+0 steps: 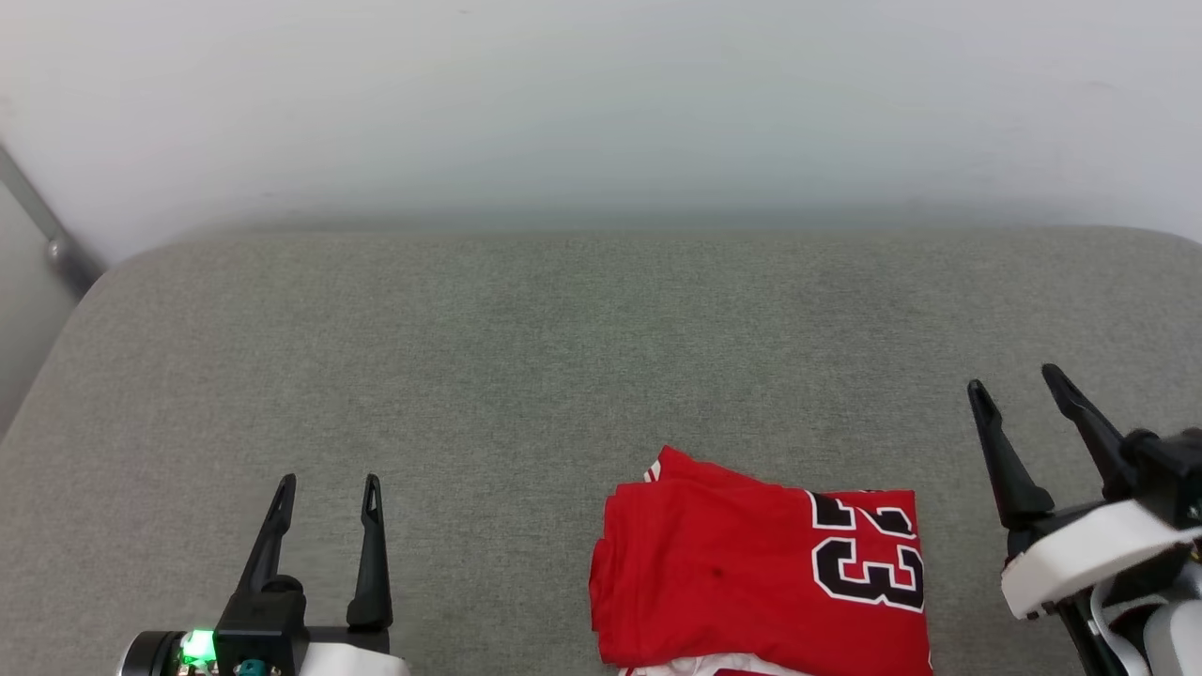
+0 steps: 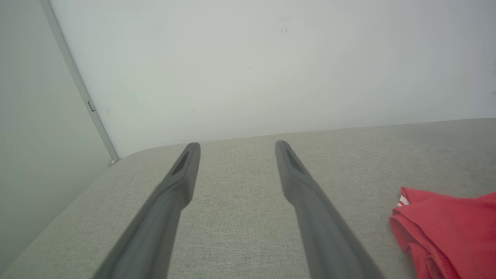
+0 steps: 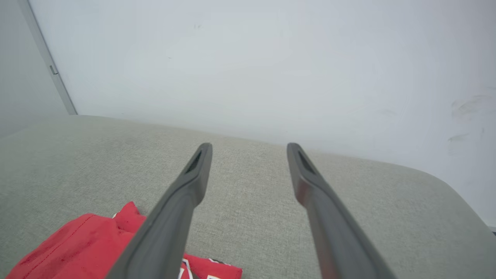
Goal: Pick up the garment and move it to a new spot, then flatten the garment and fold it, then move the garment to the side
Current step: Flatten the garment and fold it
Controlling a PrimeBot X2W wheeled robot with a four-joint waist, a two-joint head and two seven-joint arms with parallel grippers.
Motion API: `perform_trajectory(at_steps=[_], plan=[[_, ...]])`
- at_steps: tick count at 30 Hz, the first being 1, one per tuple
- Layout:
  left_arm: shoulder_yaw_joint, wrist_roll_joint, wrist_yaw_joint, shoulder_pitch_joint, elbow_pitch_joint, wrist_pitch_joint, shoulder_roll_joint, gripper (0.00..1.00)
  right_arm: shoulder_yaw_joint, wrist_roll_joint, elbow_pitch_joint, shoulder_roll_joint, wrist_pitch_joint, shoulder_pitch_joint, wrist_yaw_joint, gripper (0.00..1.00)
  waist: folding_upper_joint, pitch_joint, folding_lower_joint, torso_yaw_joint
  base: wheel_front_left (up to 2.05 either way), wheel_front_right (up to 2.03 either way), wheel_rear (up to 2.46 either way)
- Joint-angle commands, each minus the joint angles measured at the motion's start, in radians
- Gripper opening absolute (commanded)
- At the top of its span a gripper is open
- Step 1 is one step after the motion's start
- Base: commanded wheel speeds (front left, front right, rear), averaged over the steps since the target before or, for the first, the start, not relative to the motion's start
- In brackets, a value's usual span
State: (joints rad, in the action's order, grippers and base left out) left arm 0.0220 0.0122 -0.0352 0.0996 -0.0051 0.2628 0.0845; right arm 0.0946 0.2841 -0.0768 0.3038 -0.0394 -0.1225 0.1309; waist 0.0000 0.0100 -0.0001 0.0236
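The garment (image 1: 761, 573) is a red jersey folded into a compact rectangle on the grey cushion, near its front edge and right of centre, with a black "23" facing up and white fabric peeking out below. My right gripper (image 1: 1014, 380) stands open just right of it, touching nothing. In the right wrist view the garment (image 3: 81, 248) lies at the lower left beside my open right gripper (image 3: 249, 146). Far to the left my left gripper (image 1: 329, 481) is open and empty. In the left wrist view the left gripper (image 2: 237, 144) points over bare cushion, and the garment (image 2: 449, 228) lies at the lower right.
The grey fabric cushion (image 1: 526, 357) spans the view, with rounded back corners. A pale wall (image 1: 601, 103) rises directly behind it. A thin metal rail (image 1: 42, 225) runs down the wall at the left corner.
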Motion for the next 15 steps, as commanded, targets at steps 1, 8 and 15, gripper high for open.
perform_trajectory(at_steps=[1,8,15], plan=[[-0.001,0.001,0.000,0.014,-0.005,0.002,-0.002,1.00,-0.027,-0.025,-0.002,-0.022,-0.028,0.028,0.000,1.00,0.0000,-0.008,0.0001,-0.012,0.00,0.00,0.00],[-0.008,0.005,0.005,0.032,-0.013,0.002,-0.005,1.00,-0.178,-0.135,0.006,-0.133,-0.182,0.128,0.000,1.00,0.0000,-0.026,0.0001,-0.035,0.00,0.00,0.00],[-0.013,0.007,0.014,0.051,-0.016,0.002,-0.008,1.00,-0.207,-0.173,0.044,-0.184,-0.222,0.220,-0.001,1.00,0.0000,-0.044,0.0001,-0.039,0.00,0.00,0.00]])
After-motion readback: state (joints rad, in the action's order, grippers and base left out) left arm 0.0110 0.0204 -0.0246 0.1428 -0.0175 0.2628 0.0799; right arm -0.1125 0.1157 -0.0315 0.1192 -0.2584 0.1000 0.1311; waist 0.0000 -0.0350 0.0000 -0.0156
